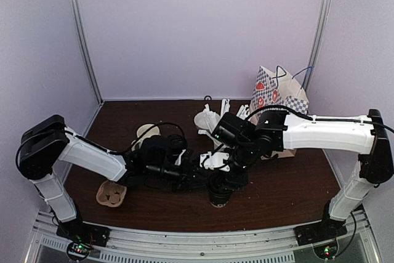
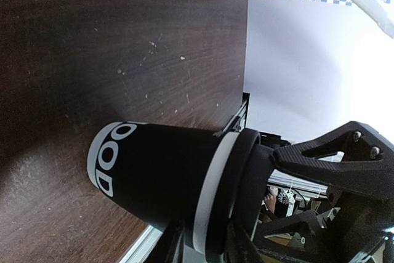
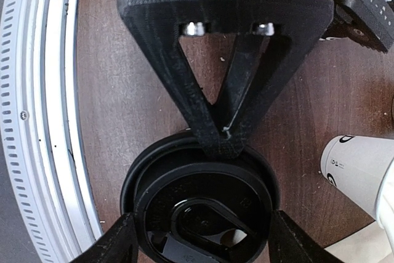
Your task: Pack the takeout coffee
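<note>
One takeout coffee cup (image 1: pixel 220 199), black with white lettering (image 2: pixel 106 164), stands near the table's front edge, its black lid (image 3: pixel 203 204) resting on its rim. My right gripper (image 3: pixel 200 241) comes down from above with a finger pressed on each side of the lid (image 2: pixel 246 189). My left gripper (image 2: pixel 203 246) reaches in from the left (image 1: pixel 198 180) at rim height. Its fingers (image 2: pixel 163 244) stand a little apart in front of the cup's white band, and I cannot see whether they touch it. No other black cup shows.
A brown cardboard cup carrier (image 1: pixel 111 194) lies at the front left. A cream mug (image 1: pixel 146 132) and a white cup of stirrers (image 1: pixel 207 119) stand further back. A checked paper bag (image 1: pixel 280 93) stands at the back right. The metal rail (image 3: pixel 37 121) runs close beside the cup.
</note>
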You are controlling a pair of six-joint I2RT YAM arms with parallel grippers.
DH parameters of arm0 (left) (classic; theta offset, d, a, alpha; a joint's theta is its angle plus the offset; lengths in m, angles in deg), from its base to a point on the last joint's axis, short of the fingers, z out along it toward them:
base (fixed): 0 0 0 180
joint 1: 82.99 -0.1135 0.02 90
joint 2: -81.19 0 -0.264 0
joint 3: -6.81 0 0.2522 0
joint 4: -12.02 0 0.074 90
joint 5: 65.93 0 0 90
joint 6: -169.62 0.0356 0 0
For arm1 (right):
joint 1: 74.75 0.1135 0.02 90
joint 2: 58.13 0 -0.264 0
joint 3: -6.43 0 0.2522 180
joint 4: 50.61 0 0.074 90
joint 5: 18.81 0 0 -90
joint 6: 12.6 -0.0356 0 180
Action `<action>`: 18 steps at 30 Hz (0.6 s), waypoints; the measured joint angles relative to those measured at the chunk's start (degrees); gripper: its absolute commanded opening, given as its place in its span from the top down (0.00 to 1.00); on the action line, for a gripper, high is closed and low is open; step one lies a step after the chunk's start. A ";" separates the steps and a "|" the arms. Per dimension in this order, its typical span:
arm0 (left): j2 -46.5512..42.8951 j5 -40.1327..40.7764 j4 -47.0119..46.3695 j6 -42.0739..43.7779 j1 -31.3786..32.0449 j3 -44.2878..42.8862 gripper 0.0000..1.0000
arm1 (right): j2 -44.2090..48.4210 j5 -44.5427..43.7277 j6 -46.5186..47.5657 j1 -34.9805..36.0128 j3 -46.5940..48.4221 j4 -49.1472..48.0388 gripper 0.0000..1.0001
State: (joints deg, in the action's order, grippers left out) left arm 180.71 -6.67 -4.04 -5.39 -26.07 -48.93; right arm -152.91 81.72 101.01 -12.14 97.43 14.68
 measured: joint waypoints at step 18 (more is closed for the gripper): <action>-9.35 17.99 40.00 23.12 5.11 -14.84 0.47 | 1.44 -0.90 1.66 0.52 -0.35 -0.55 0.37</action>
State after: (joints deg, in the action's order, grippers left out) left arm 171.36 11.31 35.96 17.73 -20.95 -63.77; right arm -151.47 80.82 102.67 -11.62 97.08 14.13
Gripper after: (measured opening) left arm 0.513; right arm 0.692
